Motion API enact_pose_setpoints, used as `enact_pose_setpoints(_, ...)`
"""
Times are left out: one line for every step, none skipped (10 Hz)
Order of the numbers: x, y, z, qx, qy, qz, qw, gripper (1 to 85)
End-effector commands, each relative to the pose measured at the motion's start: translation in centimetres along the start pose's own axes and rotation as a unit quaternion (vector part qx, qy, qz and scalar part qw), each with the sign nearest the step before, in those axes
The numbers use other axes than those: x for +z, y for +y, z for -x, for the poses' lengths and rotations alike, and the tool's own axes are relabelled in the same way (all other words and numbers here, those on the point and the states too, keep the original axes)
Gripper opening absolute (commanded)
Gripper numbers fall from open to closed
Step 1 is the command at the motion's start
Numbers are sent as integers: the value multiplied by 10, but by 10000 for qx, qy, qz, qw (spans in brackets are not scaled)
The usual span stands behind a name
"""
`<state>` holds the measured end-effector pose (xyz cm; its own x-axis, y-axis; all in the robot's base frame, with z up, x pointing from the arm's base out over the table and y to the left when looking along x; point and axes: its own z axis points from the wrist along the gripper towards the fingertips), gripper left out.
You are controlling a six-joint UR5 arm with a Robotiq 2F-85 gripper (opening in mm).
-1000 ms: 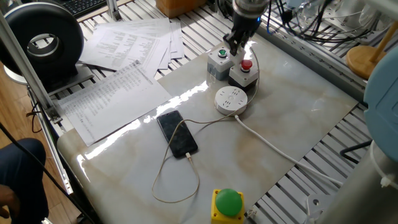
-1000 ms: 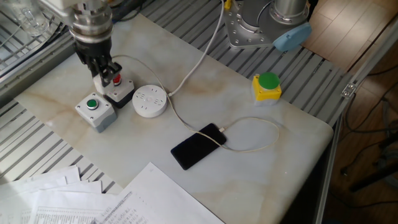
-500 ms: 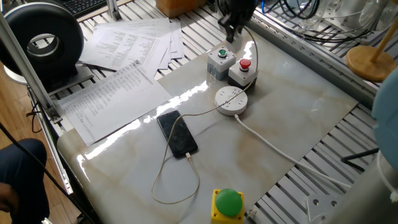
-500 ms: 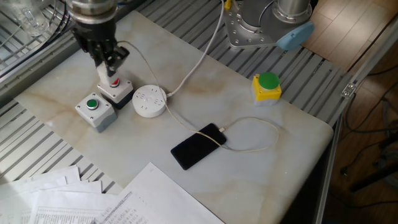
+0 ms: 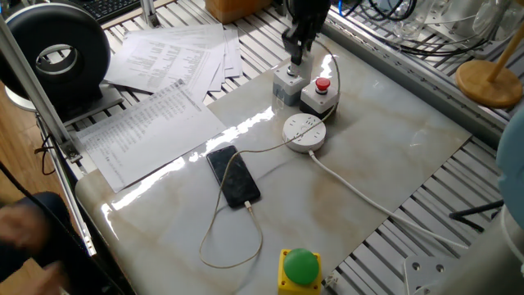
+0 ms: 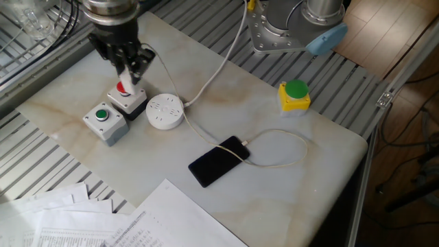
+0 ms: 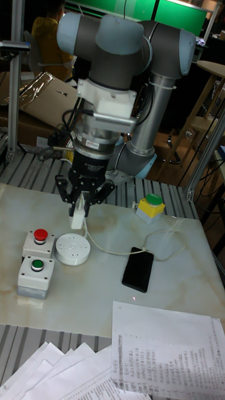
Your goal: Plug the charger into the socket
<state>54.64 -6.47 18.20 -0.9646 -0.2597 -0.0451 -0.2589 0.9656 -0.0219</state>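
The charger (image 7: 77, 220) is a little white cube, and it is up in the air, pinched between the robot's fingers (image 7: 65, 199). The fingers are closed tight on it. A thin white cable (image 6: 274, 147) runs from the charger down to a black phone (image 6: 218, 162) that lies flat near the middle of the counter (image 6: 295, 178). The charger hangs above the box with the red button (image 6: 126, 97), close to the socket (image 6: 166, 111) but not touching it. The socket is a round white puck sitting flat on the counter, right beside the red button box. Its thick white cord (image 5: 368, 201) goes off toward the counter's edge. A box with a green button (image 6: 105, 121) sits next to the red one, nearer a corner of the counter. A yellow box with a green dome (image 6: 295, 95) stands well apart, by the edge of the counter. Sheets of paper (image 6: 103, 219) lie over another edge.
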Motion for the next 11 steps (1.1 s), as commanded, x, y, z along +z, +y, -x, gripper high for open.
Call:
enact_pose_setpoints(41, 24, -2, -500, 151, 140, 9985, 10)
enact_pose_setpoints(52, 23, -7, -640, 199, 94, 9977, 10)
enact_pose_setpoints(58, 23, -10, -671, 202, 63, 9975, 10)
enact_pose_setpoints(61, 24, -12, -609, 218, 84, 9979, 10)
enact_pose_setpoints(65, 28, -16, -517, 248, 116, 9983, 10)
enact_pose_setpoints(73, 25, -21, -473, 264, 39, 9985, 10)
enact_pose_setpoints(80, 23, -24, -449, 220, 49, 9987, 10)
enact_pose_setpoints(87, 26, -27, -378, 166, 143, 9990, 10)
enact_pose_setpoints(91, 26, -26, -339, 133, 148, 9992, 10)
enact_pose_setpoints(92, 25, -25, -309, 117, 119, 9994, 10)
enact_pose_setpoints(93, 23, -24, -310, 95, 88, 9994, 10)
